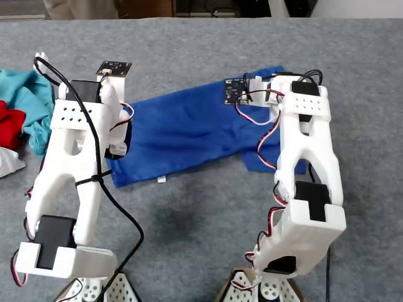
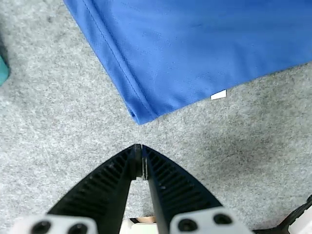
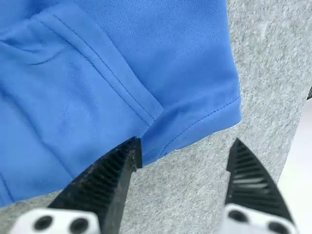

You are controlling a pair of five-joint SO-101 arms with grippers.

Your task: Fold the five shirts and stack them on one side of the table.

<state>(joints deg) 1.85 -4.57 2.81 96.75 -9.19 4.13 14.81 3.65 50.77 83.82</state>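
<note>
A blue shirt (image 1: 189, 132) lies spread across the middle of the grey table, with one sleeve toward the right arm. In the left wrist view my left gripper (image 2: 139, 152) is shut with nothing in it, over bare felt just short of the blue shirt's (image 2: 195, 48) hem corner (image 2: 140, 118); a small white tag (image 2: 218, 95) sticks out from the hem. My right gripper (image 3: 185, 151) is open over the sleeve's edge, one finger (image 3: 127, 158) above the blue cloth (image 3: 97, 73), the other over bare felt.
A heap of other shirts sits at the table's left edge: teal (image 1: 28, 100), red (image 1: 9, 119) and white (image 1: 7, 160). Grey felt (image 1: 201, 207) stretches in front of the blue shirt, between the two arm bases. The table's far edge runs along the back.
</note>
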